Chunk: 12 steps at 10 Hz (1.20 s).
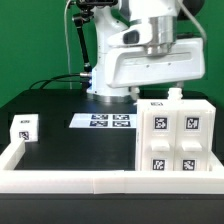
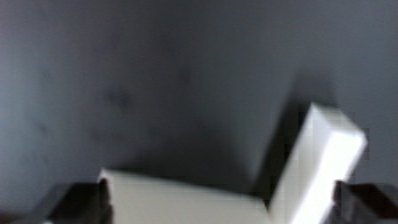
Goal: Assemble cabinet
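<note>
The white plastic boxy cabinet is stood upright, long axis vertical, 4 tags faced toward the low white border wall just before it. Toward the exterior view's left of the cabinet lie the marker board and a small white tagged block. Above the cabinet, the gripper is spread wide beside white parts; they are not clamped.

No words or numbers could be read; only square coded tags showed on the cabinet, the small block and the marker board.
</note>
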Each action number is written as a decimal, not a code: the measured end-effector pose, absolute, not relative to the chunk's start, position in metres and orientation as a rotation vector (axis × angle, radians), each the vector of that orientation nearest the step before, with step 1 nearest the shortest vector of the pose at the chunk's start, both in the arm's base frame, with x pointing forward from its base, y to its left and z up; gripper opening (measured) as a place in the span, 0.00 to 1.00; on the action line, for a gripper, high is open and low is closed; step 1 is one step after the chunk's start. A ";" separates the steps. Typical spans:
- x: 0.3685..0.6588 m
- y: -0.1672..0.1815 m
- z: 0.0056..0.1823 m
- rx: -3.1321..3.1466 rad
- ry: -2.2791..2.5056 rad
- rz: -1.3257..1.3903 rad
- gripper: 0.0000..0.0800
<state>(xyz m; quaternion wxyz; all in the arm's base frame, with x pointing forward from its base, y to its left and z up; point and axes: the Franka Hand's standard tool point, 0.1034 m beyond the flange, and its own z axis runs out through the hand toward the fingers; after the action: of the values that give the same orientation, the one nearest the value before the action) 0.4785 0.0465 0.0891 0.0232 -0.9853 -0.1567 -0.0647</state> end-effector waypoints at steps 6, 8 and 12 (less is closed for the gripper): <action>0.445 -0.095 0.070 -3.096 -0.579 -0.178 1.00; 0.451 -0.093 0.071 -3.092 -0.590 -0.179 1.00; 0.447 -0.099 0.069 -3.088 -0.624 -0.168 1.00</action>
<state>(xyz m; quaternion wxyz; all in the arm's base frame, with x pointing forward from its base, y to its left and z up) 0.4472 -0.0993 0.0691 -0.0067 -0.9788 -0.1978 -0.0533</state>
